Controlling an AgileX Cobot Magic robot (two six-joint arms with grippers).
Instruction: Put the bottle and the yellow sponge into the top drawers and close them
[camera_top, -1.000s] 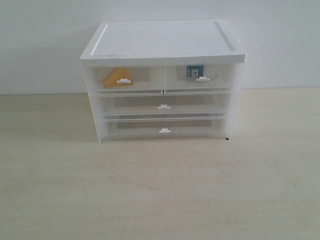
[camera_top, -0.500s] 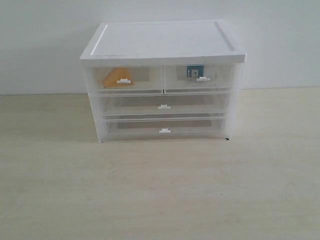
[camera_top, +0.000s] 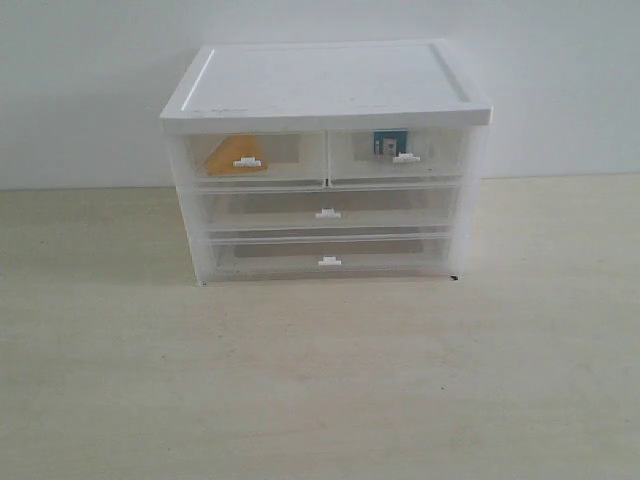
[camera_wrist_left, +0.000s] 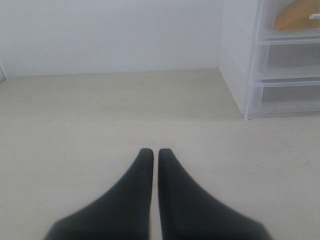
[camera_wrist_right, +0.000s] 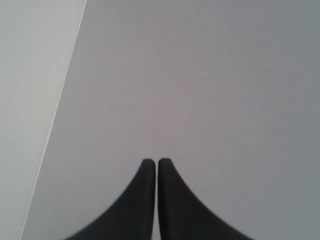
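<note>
Item: cabinet, white, standing on the surface, every drawer front sitting flush.

Left top drawer: holding the yellow sponge, its long axis lying askew behind the clear front.

Right top drawer: holding the bottle, its teal label showing just behind the handle.

Left tool: jaws pressing together, gripping nothing, hovering low over the surface, with the cabinet's near corner lying ahead and off to one side.

Right tool: jaws likewise meeting, carrying nothing, facing only a blank pale plane.

Judgement: the task is looking complete. The left tool is probably sitting nearer for any last nudge.
</note>
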